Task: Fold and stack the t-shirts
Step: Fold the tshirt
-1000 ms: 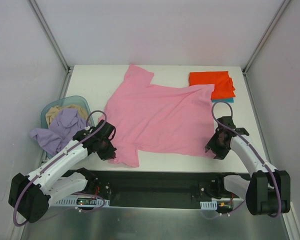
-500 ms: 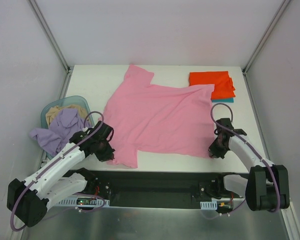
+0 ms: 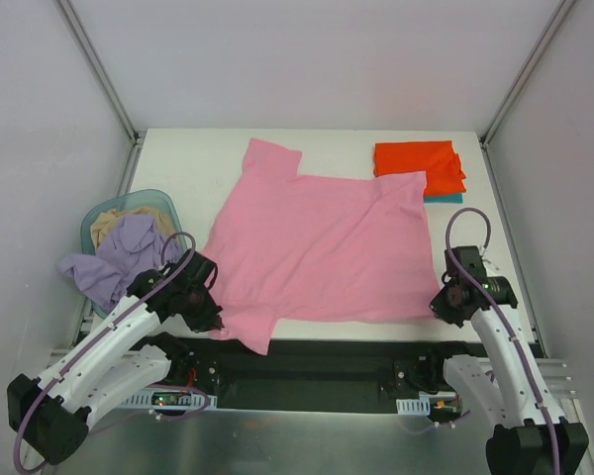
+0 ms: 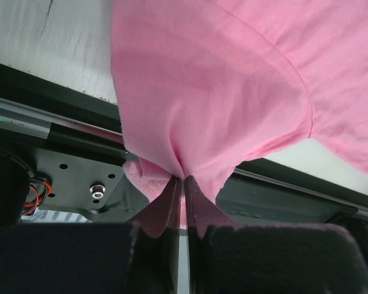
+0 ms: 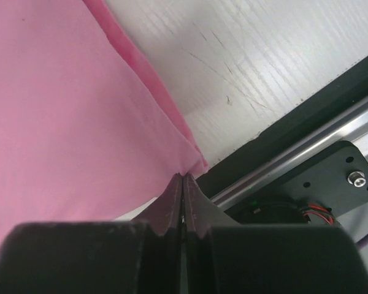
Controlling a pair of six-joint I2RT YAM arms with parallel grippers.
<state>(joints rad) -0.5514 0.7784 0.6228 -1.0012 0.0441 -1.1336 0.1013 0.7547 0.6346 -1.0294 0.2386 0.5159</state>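
A bright pink t-shirt [image 3: 322, 247] lies spread over the middle of the white table [image 3: 208, 163], its near hem at the table's front edge. My left gripper [image 3: 206, 319] is shut on the shirt's near left corner; the wrist view shows pink cloth [image 4: 233, 86] bunched between the pinched fingertips, with my left gripper [image 4: 184, 179] over the front rail. My right gripper [image 3: 444, 309] is shut on the near right corner of the hem [image 5: 172, 122], as my right gripper [image 5: 183, 176] shows. A folded orange-red t-shirt [image 3: 421, 166] lies on a teal one [image 3: 443, 198] at the back right.
A round light-blue basket [image 3: 99, 226] at the left edge holds a pale lavender t-shirt [image 3: 119, 255] and some beige cloth [image 3: 119, 220]. A black rail [image 3: 317, 356] runs along the table's front. White walls stand on three sides.
Both grippers have pulled back toward the front edge, dragging the pink t-shirt nearer and flatter. The right gripper closed on the hem corner during this second.
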